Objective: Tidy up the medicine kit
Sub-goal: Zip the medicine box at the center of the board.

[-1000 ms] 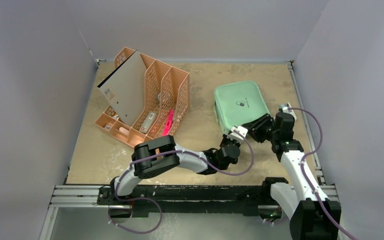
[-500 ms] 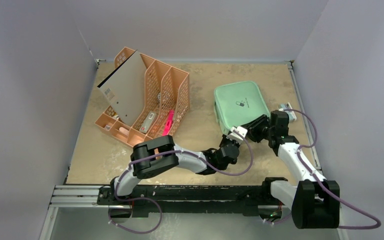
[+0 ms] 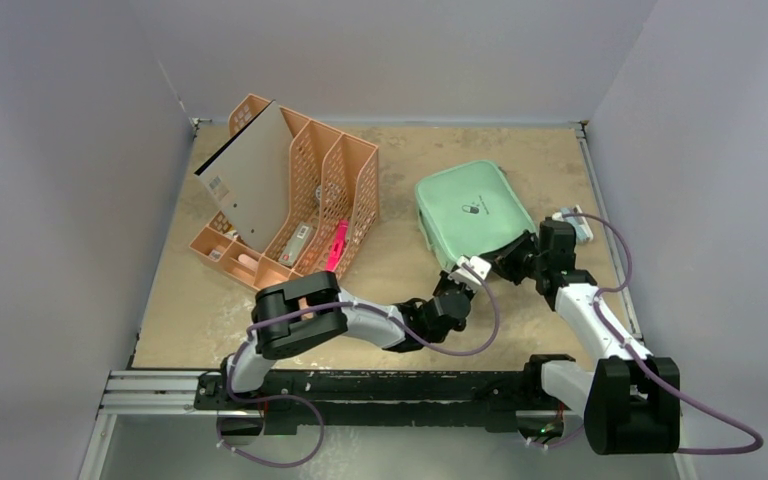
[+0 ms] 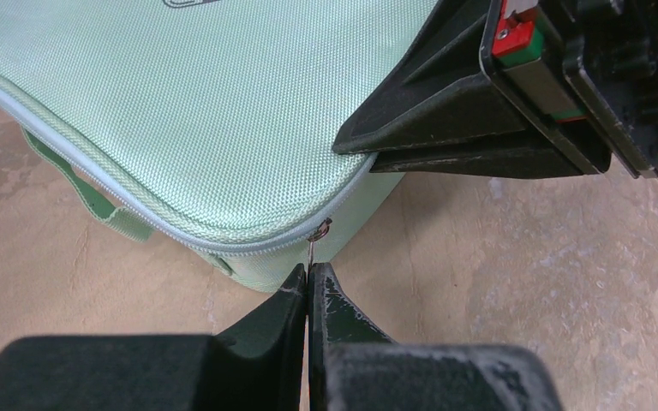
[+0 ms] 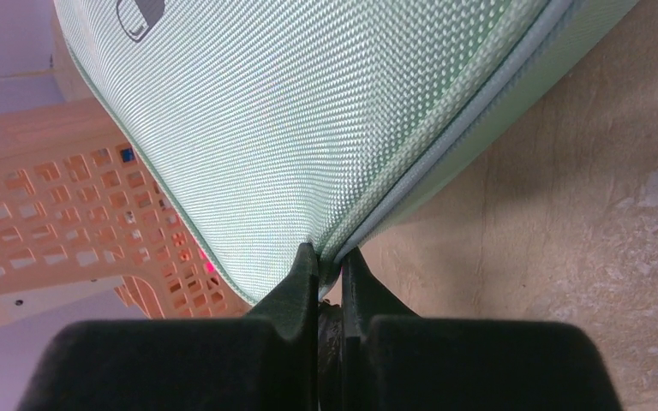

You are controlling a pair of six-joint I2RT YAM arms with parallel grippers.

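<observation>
Fingertips [image 4: 284, 301] of the left gripper [image 4: 308, 276] squeeze the thin zipper pull [image 4: 312, 248] at the near corner of the medicine kit [image 4: 180, 111], a detail only the left wrist view shows. The right gripper [image 5: 330, 261] pinches the lid's seam, probably the best hold. Soft and likely light, the kit may slide where it lies closed on the table [image 3: 210, 310] near the file rack [image 3: 310, 190].

right claw [image 5: 329, 259] pinched on zippered edge of mint-green medicine kit [image 5: 308, 111], orange mesh rack [image 5: 43, 205] behind, tan table [image 5: 565, 214]

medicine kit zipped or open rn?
Shut. The medicine kit's lid sits flat, zipper closed along the visible edge, pull pinched in the left gripper.
</observation>
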